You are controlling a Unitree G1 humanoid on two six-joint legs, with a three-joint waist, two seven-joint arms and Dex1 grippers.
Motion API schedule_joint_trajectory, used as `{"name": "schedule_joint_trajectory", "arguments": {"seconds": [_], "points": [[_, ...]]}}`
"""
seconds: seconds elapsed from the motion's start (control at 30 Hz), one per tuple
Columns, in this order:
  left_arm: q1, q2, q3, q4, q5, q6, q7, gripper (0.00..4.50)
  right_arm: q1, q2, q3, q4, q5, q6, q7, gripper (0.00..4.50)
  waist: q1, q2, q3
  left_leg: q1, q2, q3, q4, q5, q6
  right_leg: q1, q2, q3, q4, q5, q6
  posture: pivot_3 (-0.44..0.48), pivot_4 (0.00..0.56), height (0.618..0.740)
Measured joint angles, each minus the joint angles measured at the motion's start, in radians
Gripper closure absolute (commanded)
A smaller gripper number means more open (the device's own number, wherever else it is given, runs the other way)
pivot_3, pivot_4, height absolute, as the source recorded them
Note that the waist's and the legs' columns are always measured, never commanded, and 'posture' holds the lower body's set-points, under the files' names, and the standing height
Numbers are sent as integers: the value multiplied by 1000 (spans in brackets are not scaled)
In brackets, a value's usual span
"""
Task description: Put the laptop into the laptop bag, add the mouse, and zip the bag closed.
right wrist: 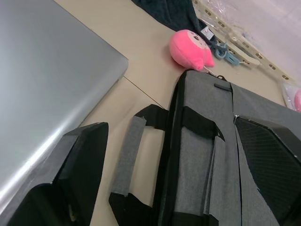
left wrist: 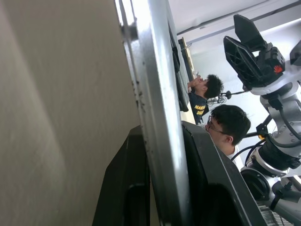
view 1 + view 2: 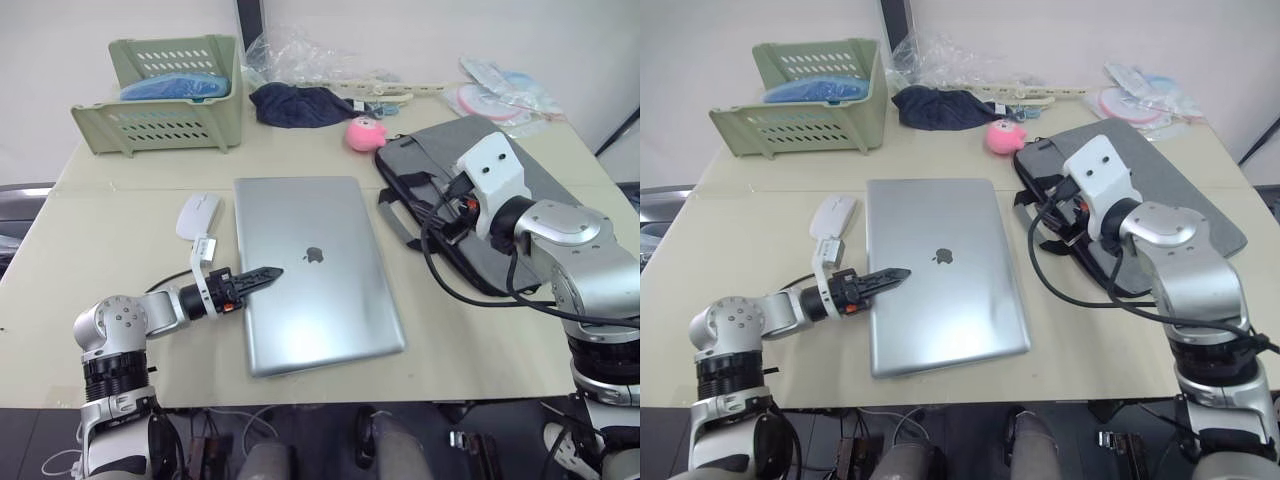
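The silver laptop (image 3: 315, 270) lies lid-up in the middle of the table. My left gripper (image 3: 258, 275) is shut on its left edge, and in the left wrist view that edge (image 2: 155, 94) runs between the two black fingers (image 2: 127, 188). Just beyond my left arm rests the white mouse (image 3: 198, 214), untouched. To the right of the laptop lies the flat grey laptop bag (image 3: 545, 180), its black handles (image 1: 141, 141) pointing toward the laptop. My right gripper (image 1: 171, 132) hovers open over the bag's near edge, holding nothing.
A pink plush toy (image 3: 366, 132) sits at the bag's far corner. A green basket (image 3: 170, 95) stands at the back left, with a dark cloth (image 3: 300, 103) and plastic bags (image 3: 500, 90) along the back edge. Two people (image 2: 225, 125) appear beyond the table.
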Motion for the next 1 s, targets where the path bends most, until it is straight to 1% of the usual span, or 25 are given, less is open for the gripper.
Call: {"name": "schedule_joint_trajectory", "arguments": {"seconds": [0.13,0.17,0.2,0.27,0.33,0.4,0.5,0.57,0.63,0.8,0.93,1.0], "points": [[18,-16,18,-40,-19,16,34,3961,-4,-7,1,72,-6,-39,0,53,0,0,0,0,0,1,0,0,0,0,0,0,0,0,0,0,150,740],[40,-26,33,-69,-35,17,57,3961,-27,1,-2,250,-28,-126,-3,53,-2,0,0,0,0,1,0,0,0,0,0,0,0,0,1,0,150,740],[49,-27,42,-78,-37,18,63,3961,-45,45,-24,340,-28,-139,-18,53,-4,-1,0,-1,1,3,0,0,0,0,1,1,0,0,1,0,150,740],[57,-27,43,-94,-40,18,65,3961,-50,57,-25,382,-26,-148,-22,53,-5,-1,0,1,1,2,0,0,0,0,1,0,0,0,1,0,150,740],[69,-31,49,-121,-58,19,79,3961,-60,79,-20,483,-29,-207,-26,53,-6,-1,0,1,1,2,0,0,0,0,1,0,0,0,1,0,150,740],[74,-38,59,-133,-66,25,94,3961,-78,90,-13,546,-42,-259,-25,53,-7,-1,0,1,1,3,0,0,0,0,1,1,0,0,1,0,150,740],[77,-41,61,-137,-69,26,99,3961,-85,94,-9,571,-49,-281,-25,53,-7,-1,0,0,1,2,0,0,0,0,1,1,0,0,1,0,150,740],[83,-48,63,-140,-76,26,110,3961,-93,102,10,617,-58,-329,-21,53,-7,-1,0,1,1,2,0,0,0,0,1,1,0,0,1,0,150,740],[109,-66,74,-165,-92,25,131,3961,-96,132,34,698,-76,-402,-8,53,-7,-1,0,0,1,2,0,0,0,0,0,1,0,0,1,0,150,740],[134,-66,83,-184,-115,22,146,3961,-105,162,58,777,-87,-471,9,53,-11,-1,0,0,1,2,0,0,0,0,0,0,0,0,1,0,150,740],[139,-66,84,-184,-120,20,151,3961,-105,162,58,811,-93,-491,12,53,-12,-1,0,0,1,2,0,0,0,0,0,0,0,0,1,0,150,740],[143,-65,83,-185,-125,13,153,3961,-112,162,57,855,-95,-518,14,53,-16,-1,0,0,1,2,0,0,0,0,0,0,0,0,1,0,150,740]]}}
